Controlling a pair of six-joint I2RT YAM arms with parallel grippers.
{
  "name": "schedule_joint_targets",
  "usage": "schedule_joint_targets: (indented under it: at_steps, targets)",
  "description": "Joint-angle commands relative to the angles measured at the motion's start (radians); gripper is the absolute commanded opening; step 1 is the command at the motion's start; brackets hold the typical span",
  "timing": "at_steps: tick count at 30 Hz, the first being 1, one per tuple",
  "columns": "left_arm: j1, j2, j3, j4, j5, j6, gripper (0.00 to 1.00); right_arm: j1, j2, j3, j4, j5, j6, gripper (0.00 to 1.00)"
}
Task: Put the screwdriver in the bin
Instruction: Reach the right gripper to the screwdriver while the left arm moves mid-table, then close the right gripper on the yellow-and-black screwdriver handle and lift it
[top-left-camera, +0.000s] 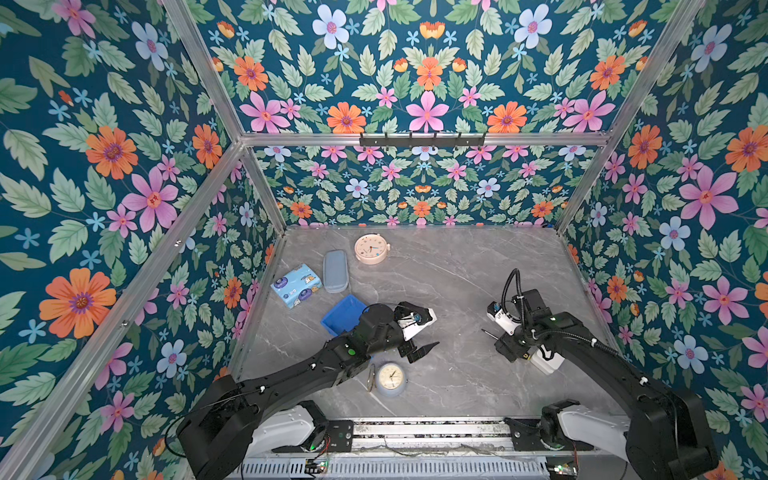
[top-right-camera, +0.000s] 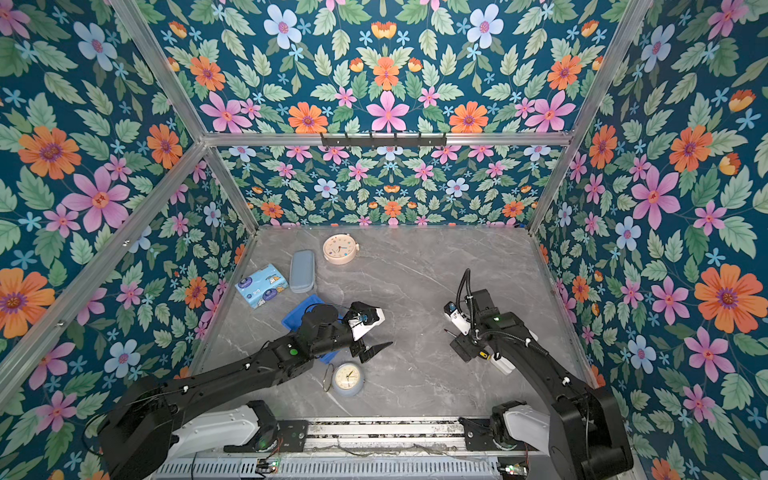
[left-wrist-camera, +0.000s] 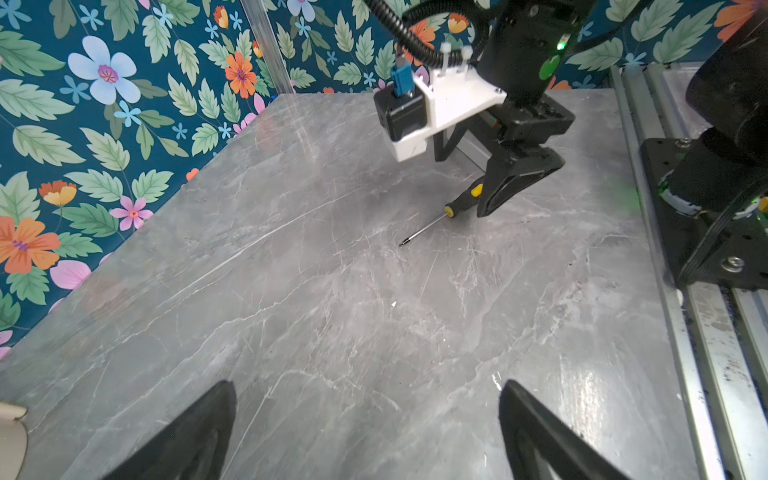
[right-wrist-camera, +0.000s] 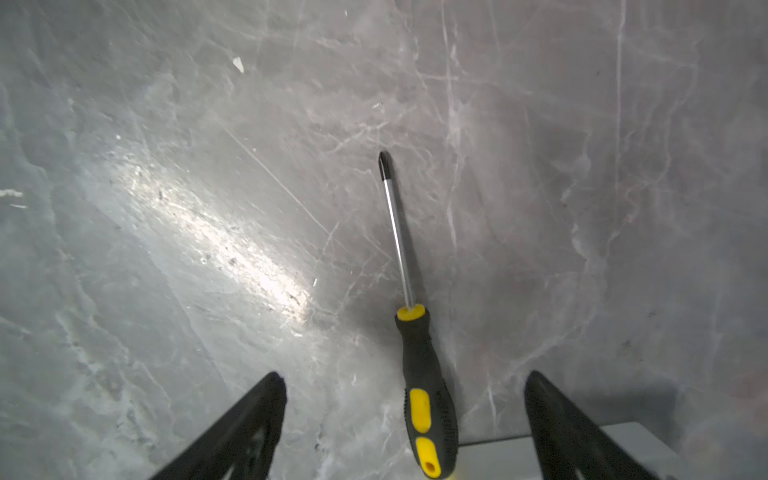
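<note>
One screwdriver (right-wrist-camera: 420, 365) lies on the desk (top-left-camera: 457, 270) between the wide-apart jaws of the right tool (right-wrist-camera: 405, 375); one bin (top-left-camera: 337, 319) sits well apart beneath the left arm (top-left-camera: 291, 376), and the left tool (left-wrist-camera: 368, 386) also gapes. Two clocks: pink clock (top-left-camera: 371, 248), blue clock (top-left-camera: 390, 377); one case (top-left-camera: 335, 271), one tissue pack (top-left-camera: 296, 286)

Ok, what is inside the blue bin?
The visible part of the bin holds nothing. The left arm covers its near side, so that part cannot be checked. The screwdriver lies outside it, on the table.
</note>
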Motion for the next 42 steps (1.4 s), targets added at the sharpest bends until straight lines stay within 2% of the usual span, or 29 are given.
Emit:
schedule_joint_targets:
  at_steps: [1,6,8,17,23,28,31,34,37,42]
  targets:
    - [-0.006,-0.004,0.021,-0.021,0.018,-0.009,1.00,0.001,0.047,0.001,-0.007,0.030,0.006,0.84]
    - [-0.007,-0.035,0.010,-0.061,-0.005,-0.009,1.00,0.001,0.145,0.025,0.033,0.019,0.033,0.64]
    - [-0.008,-0.043,0.002,-0.069,-0.012,-0.014,1.00,0.001,0.189,0.048,0.025,0.023,0.044,0.52]
    - [-0.017,-0.043,-0.022,-0.028,-0.072,-0.056,1.00,0.001,0.253,0.054,0.061,0.035,0.047,0.46]
    - [-0.017,-0.037,-0.026,-0.016,-0.074,-0.057,1.00,0.001,0.307,0.064,0.071,0.048,0.053,0.39]
    - [-0.017,-0.051,-0.041,-0.010,-0.079,-0.068,1.00,0.001,0.320,0.063,0.083,0.055,0.052,0.30]
    - [-0.017,-0.061,-0.049,-0.006,-0.087,-0.077,1.00,0.001,0.321,0.063,0.082,0.058,0.047,0.16]
    - [-0.017,-0.070,-0.054,-0.003,-0.090,-0.082,1.00,0.000,0.318,0.066,0.075,0.058,0.044,0.06]
    - [-0.017,-0.077,-0.064,0.002,-0.094,-0.083,1.00,0.002,0.305,0.062,0.075,0.059,0.044,0.00]
    - [-0.017,-0.074,-0.074,0.025,-0.101,-0.089,1.00,0.001,0.263,0.061,0.074,0.055,0.055,0.00]
